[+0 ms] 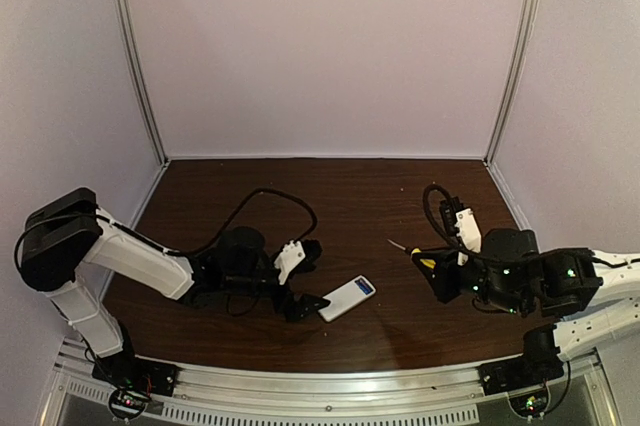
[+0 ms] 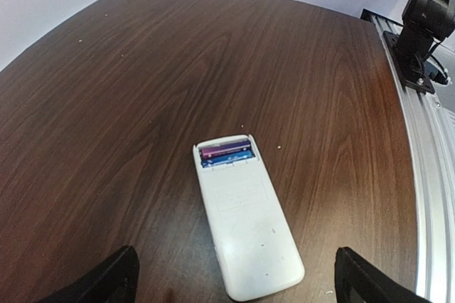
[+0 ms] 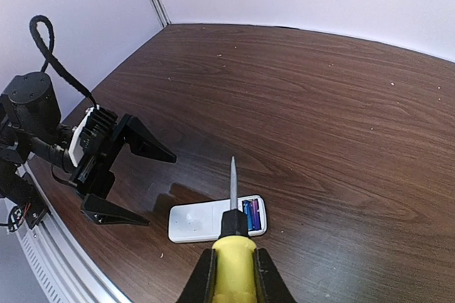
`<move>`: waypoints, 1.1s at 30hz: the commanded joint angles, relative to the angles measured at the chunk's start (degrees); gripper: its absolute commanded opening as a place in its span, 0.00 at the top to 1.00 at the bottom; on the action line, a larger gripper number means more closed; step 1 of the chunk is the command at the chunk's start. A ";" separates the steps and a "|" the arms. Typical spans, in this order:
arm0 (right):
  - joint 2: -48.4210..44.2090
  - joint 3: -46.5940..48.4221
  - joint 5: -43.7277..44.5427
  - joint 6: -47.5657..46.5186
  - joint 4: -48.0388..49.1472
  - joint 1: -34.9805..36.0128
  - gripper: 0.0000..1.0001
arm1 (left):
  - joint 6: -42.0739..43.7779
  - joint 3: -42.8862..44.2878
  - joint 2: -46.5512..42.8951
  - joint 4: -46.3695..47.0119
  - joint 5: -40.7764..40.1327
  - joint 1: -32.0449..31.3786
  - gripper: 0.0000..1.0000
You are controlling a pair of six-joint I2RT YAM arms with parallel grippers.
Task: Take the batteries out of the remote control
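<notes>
The white remote control (image 1: 345, 299) lies flat on the dark wood table, back face up, with its battery bay uncovered at one end. Two batteries (image 2: 226, 153), one purple and one blue, sit side by side in that bay (image 3: 250, 215). My left gripper (image 1: 320, 274) is open wide just above the table. Its black fingers (image 2: 117, 278) stand on either side of the remote's plain end without touching it. My right gripper (image 3: 234, 282) is shut on the yellow handle of a screwdriver (image 3: 232, 182). It is held right of the remote, and the metal tip points over the bay end.
A metal rail (image 1: 320, 391) runs along the near table edge, where the right arm's base (image 2: 425, 25) is bolted. Pale walls (image 1: 320, 46) close the back and both sides. A black cable (image 1: 270, 201) loops over the table behind the left arm.
</notes>
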 commanded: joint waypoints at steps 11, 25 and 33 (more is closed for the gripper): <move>0.27 1.06 0.06 3.76 -1.48 -0.11 1.00 | -7.23 7.68 7.40 -3.06 -12.49 -5.65 0.03; -0.91 1.24 0.20 3.99 -2.39 -0.14 1.00 | -8.65 15.99 15.18 -11.55 -13.96 -7.02 0.06; -1.17 1.33 0.01 4.01 -2.70 -0.10 1.00 | -8.69 19.66 17.16 -18.67 -12.98 -7.38 0.12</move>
